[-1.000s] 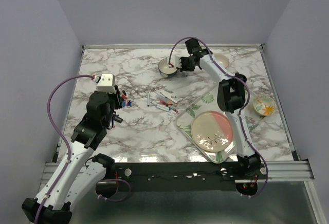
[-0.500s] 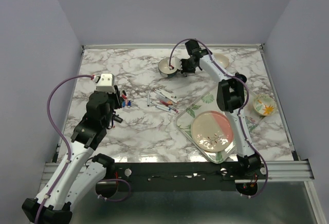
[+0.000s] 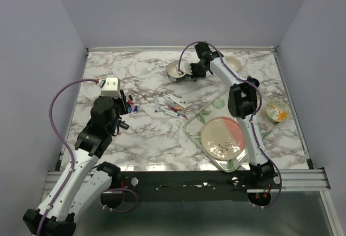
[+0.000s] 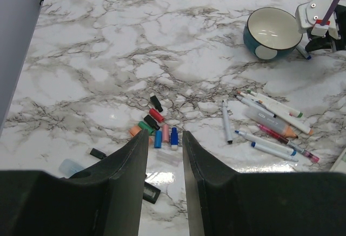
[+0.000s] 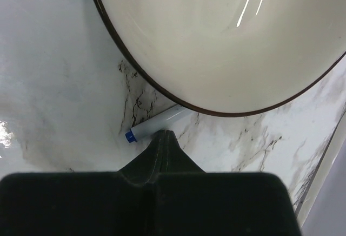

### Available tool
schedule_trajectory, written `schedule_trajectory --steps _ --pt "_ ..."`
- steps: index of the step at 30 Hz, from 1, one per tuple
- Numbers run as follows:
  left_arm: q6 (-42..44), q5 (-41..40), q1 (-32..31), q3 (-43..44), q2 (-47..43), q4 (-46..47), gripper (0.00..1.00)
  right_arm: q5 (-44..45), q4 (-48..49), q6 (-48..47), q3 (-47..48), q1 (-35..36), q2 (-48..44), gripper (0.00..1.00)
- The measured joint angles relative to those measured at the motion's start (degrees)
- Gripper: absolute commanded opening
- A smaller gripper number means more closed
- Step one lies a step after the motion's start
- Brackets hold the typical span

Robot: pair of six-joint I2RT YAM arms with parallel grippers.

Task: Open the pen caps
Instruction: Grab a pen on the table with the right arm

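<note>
Right gripper (image 5: 165, 136) has nudged slightly frontward beside bowl (image 5: 216, 41) at far edge, pressed shut, empty | left gripper (image 4: 165, 155) part-open, empty | blue-ended pen (image 5: 158, 121) beside bowl: light, slick, rolls; I'd pinch mid-barrel | loose pen caps (image 4: 157, 130) near left edge

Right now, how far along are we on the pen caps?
Done: several loose caps lie clustered on the marble before the open left gripper. In hand: nothing; the right gripper is shut, its tip beside a blue-ended pen by the bowl. Left: that pen, plus the pen pile, where some ends may be capped.
</note>
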Motion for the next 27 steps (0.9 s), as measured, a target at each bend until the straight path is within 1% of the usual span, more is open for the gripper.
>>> schedule_trajectory --steps 21,27 --pt "0.0 0.0 0.3 0.0 0.0 0.0 0.40 -1.1 -2.0 -1.5 0.0 2.0 -0.2 0.01" --pt "0.0 0.0 0.4 0.0 0.0 0.0 0.40 -1.5 -2.4 -1.2 -0.1 2.1 -0.4 0.02"
